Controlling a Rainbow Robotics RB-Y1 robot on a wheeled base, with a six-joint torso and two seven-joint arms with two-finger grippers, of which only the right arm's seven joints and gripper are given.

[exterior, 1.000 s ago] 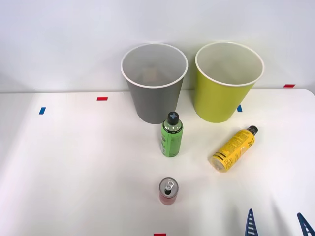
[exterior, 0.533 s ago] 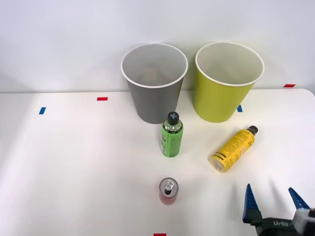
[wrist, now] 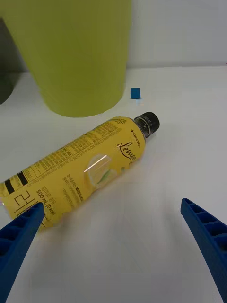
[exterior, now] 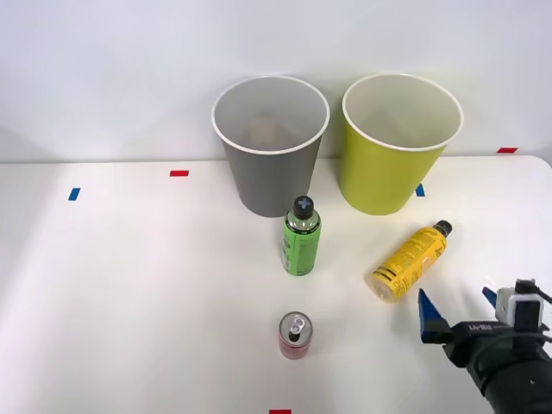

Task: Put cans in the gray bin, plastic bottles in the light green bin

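White tabletop (exterior: pixel 129 285) carries the gray bin (exterior: pixel 271 147) and light green bin (exterior: pixel 398 142) at upper centre, the green bottle (exterior: pixel 300 237) upright mid-frame, the red can (exterior: pixel 295 335) lower centre. Lower right, the right hand (exterior: pixel 455 309) hovers wide open and empty beside the lying yellow bottle (exterior: pixel 410 260). From the wrist, that bottle's (wrist: pixel 80 173) print shows, one finger (wrist: pixel 19 236) near its base.

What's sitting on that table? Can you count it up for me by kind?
Bins: 2, a gray bin and a light green bin
Plastic bottles: 2, a green bottle standing and a yellow bottle lying on its side
Cans: 1, a red can
Total: 5
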